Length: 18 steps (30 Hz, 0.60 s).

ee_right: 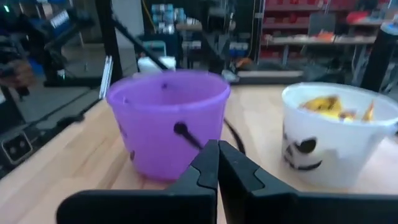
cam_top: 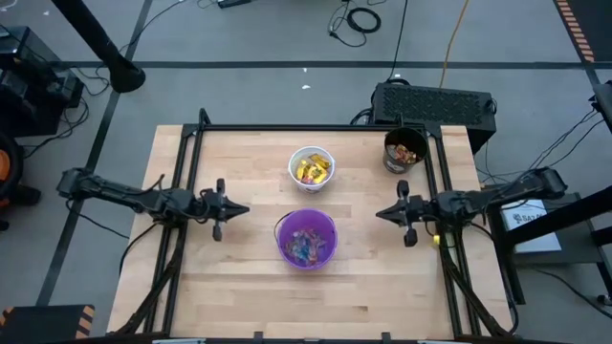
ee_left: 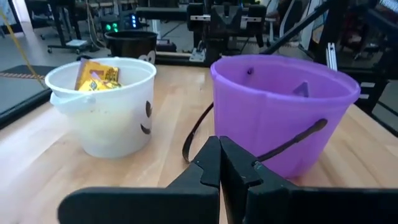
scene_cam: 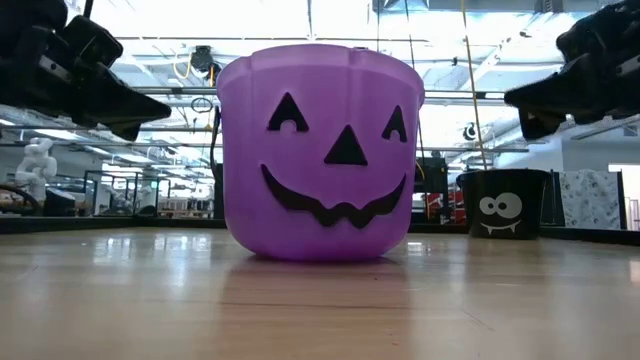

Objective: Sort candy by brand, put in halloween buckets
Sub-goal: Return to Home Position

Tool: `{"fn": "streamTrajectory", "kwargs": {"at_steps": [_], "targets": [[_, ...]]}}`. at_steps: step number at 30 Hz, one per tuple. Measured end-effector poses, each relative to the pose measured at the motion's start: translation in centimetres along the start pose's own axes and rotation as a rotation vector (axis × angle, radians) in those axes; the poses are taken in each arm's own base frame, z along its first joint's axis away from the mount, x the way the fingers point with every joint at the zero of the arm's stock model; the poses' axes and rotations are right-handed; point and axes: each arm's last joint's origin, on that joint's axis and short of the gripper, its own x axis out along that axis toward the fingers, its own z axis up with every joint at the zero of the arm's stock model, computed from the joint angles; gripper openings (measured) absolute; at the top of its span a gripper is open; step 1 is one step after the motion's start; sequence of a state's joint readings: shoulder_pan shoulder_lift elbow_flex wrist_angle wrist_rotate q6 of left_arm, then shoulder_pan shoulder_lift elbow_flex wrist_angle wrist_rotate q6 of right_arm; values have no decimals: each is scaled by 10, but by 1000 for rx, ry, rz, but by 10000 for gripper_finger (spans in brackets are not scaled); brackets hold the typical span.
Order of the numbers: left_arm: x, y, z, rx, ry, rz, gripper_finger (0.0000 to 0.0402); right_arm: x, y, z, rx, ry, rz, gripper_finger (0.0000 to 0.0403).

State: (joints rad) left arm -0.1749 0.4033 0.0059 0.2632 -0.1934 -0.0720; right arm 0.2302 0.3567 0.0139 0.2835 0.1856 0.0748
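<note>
The white bucket [cam_top: 291, 167] stood toward the back middle of the table [cam_top: 239, 287] and held yellow packets [cam_top: 311, 170]. The purple bucket [cam_top: 280, 247] sat just in front of it, with pink, blue and orange wrappers [cam_top: 306, 243] heaped inside. The black bucket [cam_top: 391, 163] stood at the back right corner, holding orange and red sweets [cam_top: 406, 150]. The left gripper [cam_top: 241, 210] hovered above the table, left of the purple bucket, its jaws pressed together on nothing. The right gripper [cam_top: 382, 215] hung opposite, right of that bucket, its jaws likewise closed and empty.
</note>
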Motion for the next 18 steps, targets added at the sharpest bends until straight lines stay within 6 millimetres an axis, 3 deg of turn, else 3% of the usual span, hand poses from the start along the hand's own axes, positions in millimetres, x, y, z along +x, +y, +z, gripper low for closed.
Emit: {"fn": "streamTrajectory", "kwargs": {"at_steps": [18], "targets": [[-5, 3, 1, 25, -16, 68, 0, -12, -22, 8, -24, -82, -60, 0]]}}
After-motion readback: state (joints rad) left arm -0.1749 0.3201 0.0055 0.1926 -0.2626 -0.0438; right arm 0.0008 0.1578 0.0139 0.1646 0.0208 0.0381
